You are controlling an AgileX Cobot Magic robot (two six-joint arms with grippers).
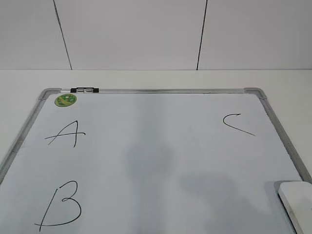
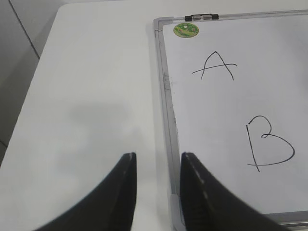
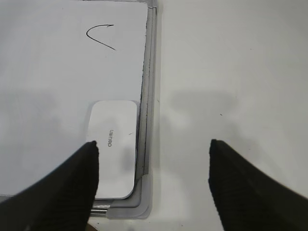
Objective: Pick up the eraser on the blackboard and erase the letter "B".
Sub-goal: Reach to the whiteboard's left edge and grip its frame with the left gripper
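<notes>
The blackboard (image 1: pixel 146 161) is a white board with a silver-grey frame, lying flat on the table. The black letter "B" (image 1: pixel 61 204) is at its near left; it also shows in the left wrist view (image 2: pixel 267 143). The white eraser (image 1: pixel 298 202) lies in the board's near right corner, and in the right wrist view (image 3: pixel 114 147) it lies against the frame. My right gripper (image 3: pixel 153 147) is wide open above that corner, its left finger over the eraser's edge. My left gripper (image 2: pixel 158 159) is open and empty above the board's left frame (image 2: pixel 166 96).
A black "A" (image 1: pixel 64 134) and a "C" (image 1: pixel 237 124) are drawn on the board. A round green sticker (image 1: pixel 65 100) and a black clip (image 1: pixel 84 90) sit at the far left corner. White table (image 1: pixel 156 78) surrounds the board; a wall stands behind.
</notes>
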